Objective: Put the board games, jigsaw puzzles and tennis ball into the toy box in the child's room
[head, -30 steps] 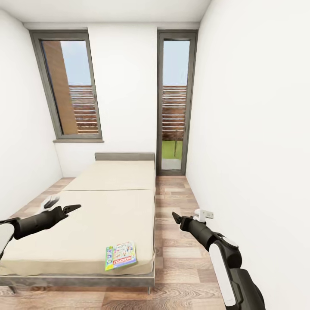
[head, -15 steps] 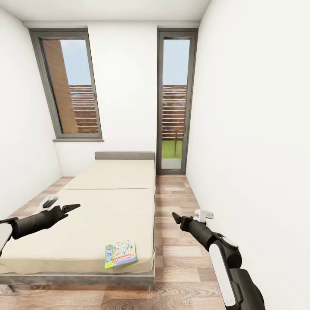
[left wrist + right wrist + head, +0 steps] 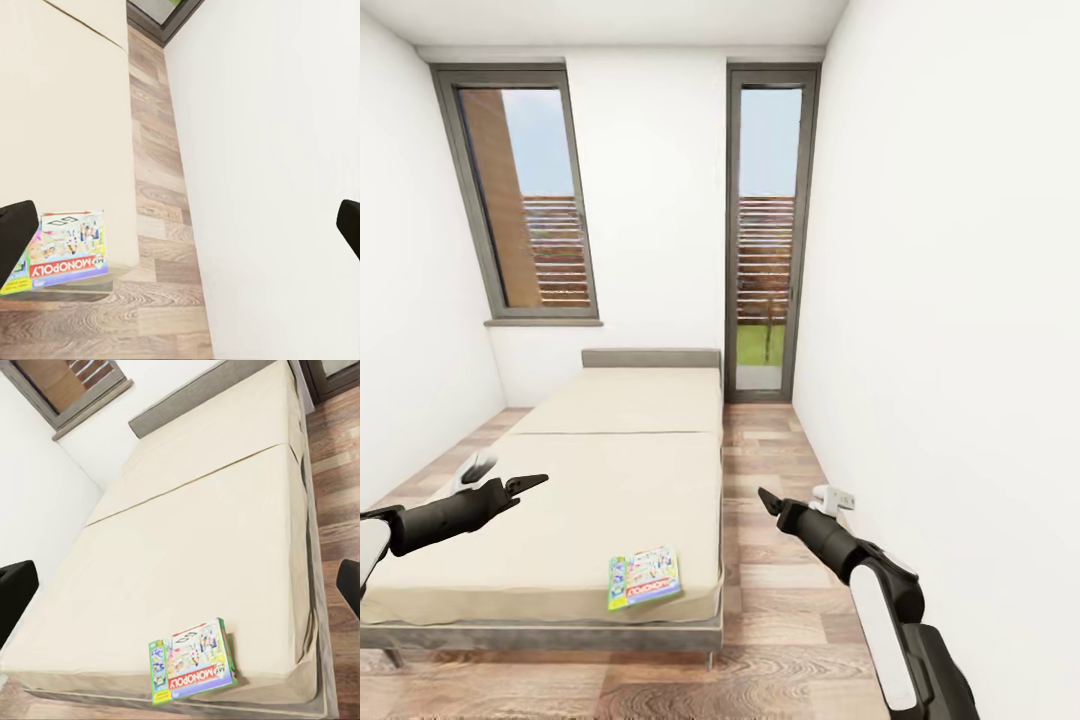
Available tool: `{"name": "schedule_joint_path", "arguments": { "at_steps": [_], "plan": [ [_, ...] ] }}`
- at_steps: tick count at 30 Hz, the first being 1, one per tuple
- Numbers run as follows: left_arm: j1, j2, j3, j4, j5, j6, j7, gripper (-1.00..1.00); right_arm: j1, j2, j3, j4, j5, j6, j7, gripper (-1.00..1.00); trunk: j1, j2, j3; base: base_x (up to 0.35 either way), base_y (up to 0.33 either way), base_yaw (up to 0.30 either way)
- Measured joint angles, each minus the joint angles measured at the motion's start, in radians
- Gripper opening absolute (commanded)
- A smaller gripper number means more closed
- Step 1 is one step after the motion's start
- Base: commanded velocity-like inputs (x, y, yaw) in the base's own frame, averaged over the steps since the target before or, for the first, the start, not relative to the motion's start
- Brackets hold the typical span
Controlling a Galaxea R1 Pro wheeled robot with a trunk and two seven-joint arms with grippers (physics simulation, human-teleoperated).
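Note:
A Monopoly board game point(image 3: 645, 578) lies flat near the front right corner of the cream bed point(image 3: 620, 470). It also appears in the left wrist view point(image 3: 64, 251) and the right wrist view point(image 3: 193, 660). My left gripper point(image 3: 530, 484) hovers open over the bed's left side, well left of the box. My right gripper point(image 3: 765, 497) hangs open over the floor to the right of the bed. In both wrist views the dark fingertips point(image 3: 15, 232) point(image 3: 15, 596) stand far apart with nothing between them. The table and toy box are out of view.
A strip of wood floor point(image 3: 770, 470) runs between the bed and the white right wall point(image 3: 960, 300). At the far end are a tall glass door point(image 3: 765, 230) and a window point(image 3: 525, 190). A white part of my right gripper shows against the right wall.
The whole view has shifted slightly, so the camera moved a little; the bed and Monopoly box sit slightly higher and further right in frame. Both arms hold the same pose, grippers open.

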Motion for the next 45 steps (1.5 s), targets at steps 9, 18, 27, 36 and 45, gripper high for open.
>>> {"name": "schedule_joint_path", "arguments": {
  "at_steps": [9,18,27,36,45],
  "plan": [
    [0.0,-0.001,-0.001,0.0,0.0,-0.001,0.001,1.0,0.0,-0.004,-0.002,-0.002,-0.045,-0.004,0.0,1.0,0.034,-0.063,-0.028,-0.037,0.021,0.0],
    [0.0,-0.003,-0.004,0.012,0.002,-0.002,0.001,1.0,0.0,-0.003,-0.002,-0.002,-0.048,-0.007,0.004,1.0,0.042,-0.077,-0.035,-0.002,0.001,0.0],
    [0.0,-0.003,-0.006,0.014,0.003,0.0,0.001,1.0,0.0,-0.005,-0.029,-0.002,-0.052,-0.007,0.006,1.0,0.042,-0.077,-0.035,0.0,0.0,0.0],
    [-0.001,-0.025,-0.008,0.058,0.002,0.0,0.008,1.0,0.0,-0.006,-0.038,-0.004,-0.051,-0.007,0.006,1.0,0.073,-0.133,-0.06,0.0,0.0,0.0],
    [-0.129,-0.059,-0.007,0.38,0.0,-0.013,0.001,1.0,0.0,-0.006,-0.039,-0.002,-0.051,-0.008,0.006,1.0,0.107,-0.196,-0.088,0.0,0.0,0.0]
  ]
}}
